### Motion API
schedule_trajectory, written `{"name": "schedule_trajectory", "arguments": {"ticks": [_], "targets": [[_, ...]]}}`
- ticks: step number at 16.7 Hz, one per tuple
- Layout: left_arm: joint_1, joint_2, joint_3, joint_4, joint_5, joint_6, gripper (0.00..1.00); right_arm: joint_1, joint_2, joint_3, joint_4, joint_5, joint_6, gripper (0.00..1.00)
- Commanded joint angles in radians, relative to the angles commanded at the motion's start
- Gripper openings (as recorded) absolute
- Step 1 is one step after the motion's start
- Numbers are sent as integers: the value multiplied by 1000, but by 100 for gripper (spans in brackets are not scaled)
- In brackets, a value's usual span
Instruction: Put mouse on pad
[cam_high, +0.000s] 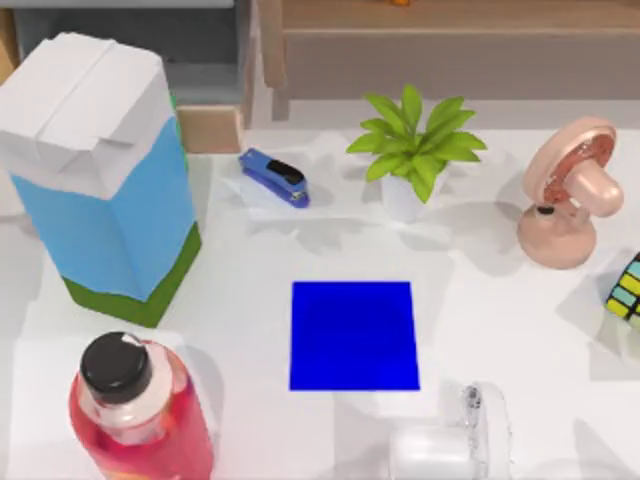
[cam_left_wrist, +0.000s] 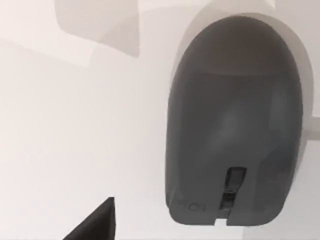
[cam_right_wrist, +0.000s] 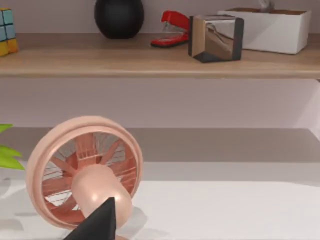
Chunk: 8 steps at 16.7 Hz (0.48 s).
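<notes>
The pad is a flat bright blue square at the table's middle. The mouse lies on the white table out of the top view. It looks grey close up in the left wrist view, scroll wheel showing. My left arm is out of the top view too. One dark fingertip shows apart from the mouse, gripper open and holding nothing. My right gripper's dark fingertip points at the fan, open and holding nothing.
A tall blue-and-white carton and a red bottle stand at the left. A blue stapler, a potted plant and a pink fan line the back. A colour cube sits at the right edge.
</notes>
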Motion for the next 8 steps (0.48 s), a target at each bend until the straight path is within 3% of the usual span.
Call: {"name": "schedule_trajectory", "arguments": {"ticks": [8], "targets": [[2, 53, -245, 303, 0, 2, 100, 0, 0, 0, 0, 0, 0, 100]]}}
